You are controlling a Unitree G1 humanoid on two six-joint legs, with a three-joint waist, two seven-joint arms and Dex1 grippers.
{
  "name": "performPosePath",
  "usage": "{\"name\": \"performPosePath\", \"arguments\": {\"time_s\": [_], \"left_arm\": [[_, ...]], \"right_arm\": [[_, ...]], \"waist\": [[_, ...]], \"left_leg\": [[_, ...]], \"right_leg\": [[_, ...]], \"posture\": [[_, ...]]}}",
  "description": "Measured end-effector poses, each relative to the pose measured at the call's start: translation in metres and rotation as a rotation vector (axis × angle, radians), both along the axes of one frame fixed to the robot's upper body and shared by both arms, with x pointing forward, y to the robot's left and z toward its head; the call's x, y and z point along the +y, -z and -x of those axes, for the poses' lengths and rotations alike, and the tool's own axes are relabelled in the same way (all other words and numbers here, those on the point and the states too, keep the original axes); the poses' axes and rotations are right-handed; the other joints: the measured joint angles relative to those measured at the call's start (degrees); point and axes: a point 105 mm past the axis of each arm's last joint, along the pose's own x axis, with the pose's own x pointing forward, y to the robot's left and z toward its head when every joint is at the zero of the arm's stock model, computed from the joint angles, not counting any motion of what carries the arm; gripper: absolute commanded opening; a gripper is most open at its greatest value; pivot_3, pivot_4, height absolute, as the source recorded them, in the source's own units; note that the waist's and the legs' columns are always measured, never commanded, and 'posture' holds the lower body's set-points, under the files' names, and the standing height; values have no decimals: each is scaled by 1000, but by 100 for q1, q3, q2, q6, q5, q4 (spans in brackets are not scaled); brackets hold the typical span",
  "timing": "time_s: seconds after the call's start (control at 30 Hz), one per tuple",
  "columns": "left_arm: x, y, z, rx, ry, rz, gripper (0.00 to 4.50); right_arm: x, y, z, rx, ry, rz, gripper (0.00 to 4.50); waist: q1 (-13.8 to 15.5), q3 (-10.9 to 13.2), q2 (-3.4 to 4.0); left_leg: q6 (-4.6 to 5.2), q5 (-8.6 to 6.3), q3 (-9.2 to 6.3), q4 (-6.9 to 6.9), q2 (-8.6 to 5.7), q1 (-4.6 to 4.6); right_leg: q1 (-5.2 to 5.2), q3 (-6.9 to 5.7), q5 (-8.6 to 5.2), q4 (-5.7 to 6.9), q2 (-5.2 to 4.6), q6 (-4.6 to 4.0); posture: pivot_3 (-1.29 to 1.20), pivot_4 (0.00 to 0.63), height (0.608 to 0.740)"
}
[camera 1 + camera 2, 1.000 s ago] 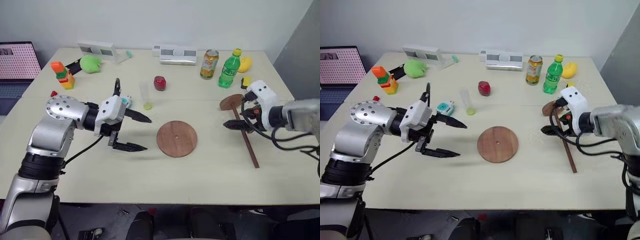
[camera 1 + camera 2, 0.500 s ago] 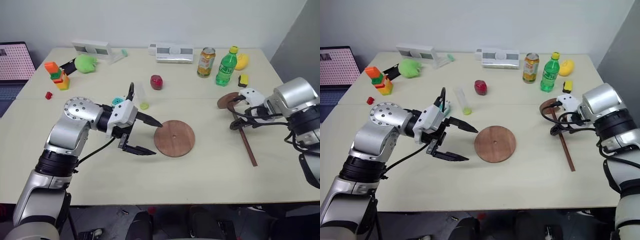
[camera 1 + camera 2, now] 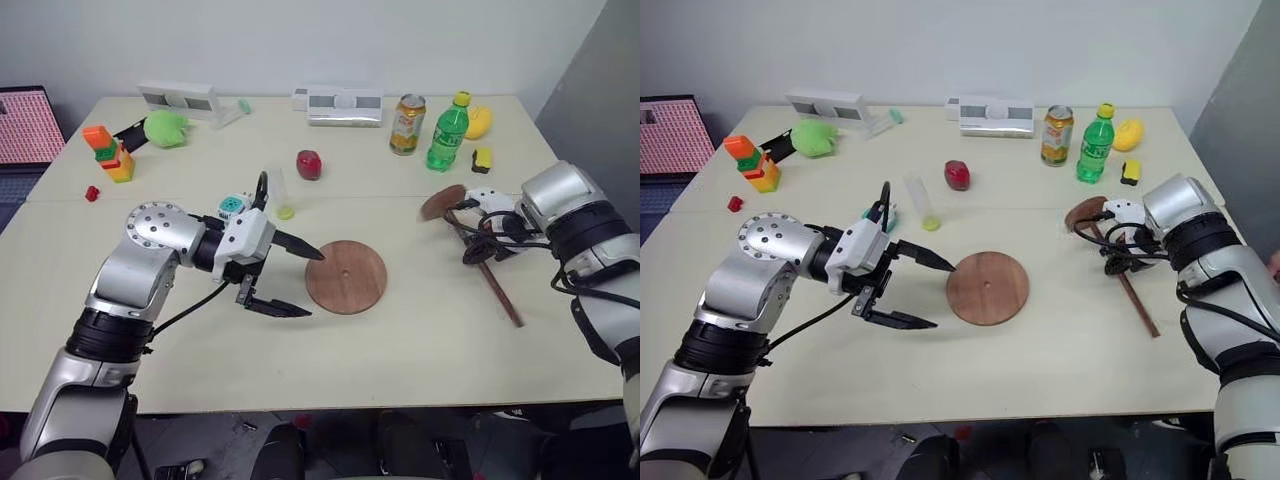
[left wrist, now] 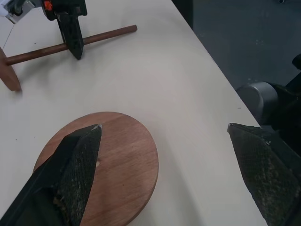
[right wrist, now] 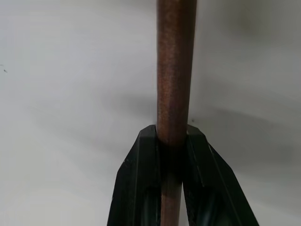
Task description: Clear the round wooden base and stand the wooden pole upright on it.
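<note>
Now the pale table [image 3: 420,350] carries the flat round reddish-brown wooden base [image 3: 346,276] mid-table, bare on top. Thin dark brown wooden pole [image 3: 497,290] with end disc lies flat toward the table's right edge, long axis running from far edge to near edge. Right pincer [image 3: 478,249] pressed shut on the rod, nearer arm. Left pincer [image 3: 300,282] spread wide beside the base's left rim, holding nothing. Base lies leftward of the pole.
</note>
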Motion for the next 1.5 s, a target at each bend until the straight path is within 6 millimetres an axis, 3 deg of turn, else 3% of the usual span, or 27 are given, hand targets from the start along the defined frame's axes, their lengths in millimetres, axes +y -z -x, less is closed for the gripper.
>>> {"name": "performPosePath", "arguments": {"time_s": [0.13, 0.33, 0.43, 0.53, 0.63, 0.87, 1.2, 1.5], "left_arm": [[3, 5, 0, 18, -26, -3, 4500], [10, 5, -2, 36, -73, -8, 4500], [19, 7, -7, 55, -123, -9, 4500], [20, 8, -6, 71, -130, -9, 4500], [22, 9, -6, 86, -141, -16, 4500], [27, 11, -12, 95, -191, -9, 4500], [31, 18, -12, 129, -236, -3, 4500], [31, 14, -11, 119, -240, 3, 4500]], "right_arm": [[4, -10, -3, -71, 78, -162, 251], [28, -68, -13, -484, -12, -356, 251], [69, -82, 2, -749, -154, -477, 251], [112, -85, 20, -845, -216, -666, 251], [128, -98, 34, -952, -252, -755, 251], [171, -77, 54, -1096, -383, -718, 251], [182, -52, 54, -1127, -415, -681, 251], [186, -50, 55, -1156, -441, -667, 251]], "waist": [[10, 0, 0], [14, -1, -1], [-7, -2, -1], [-16, 1, 3], [10, 1, 4], [-3, -1, 2], [-1, -1, 2], [4, -2, 2]], "left_leg": [[0, 0, 3, -1, 0, -3], [11, -7, -4, -4, 3, -4], [18, -10, -4, 0, 11, -4], [7, -4, -2, -4, 3, -3], [-2, 1, -7, 1, 0, 0], [-4, 2, -7, -1, 2, 5], [-5, 3, -8, -1, 3, 6], [-4, 3, -10, -1, 3, 9]], "right_leg": [[-1, 2, 0, 0, -1, 0], [2, -5, 0, -2, 1, 0], [-1, -4, 0, 8, 6, 0], [-4, 0, 0, 15, 4, 0], [2, -4, 0, 14, 3, 0], [2, -4, 0, 12, 5, 0], [3, -5, 0, 11, 5, 0], [6, -6, 0, 11, 6, 0]], "posture": [[0, 150, 740], [0, 150, 740], [0, 150, 740], [0, 150, 740], [0, 150, 740], [0, 150, 740], [0, 150, 740], [0, 150, 740]]}}
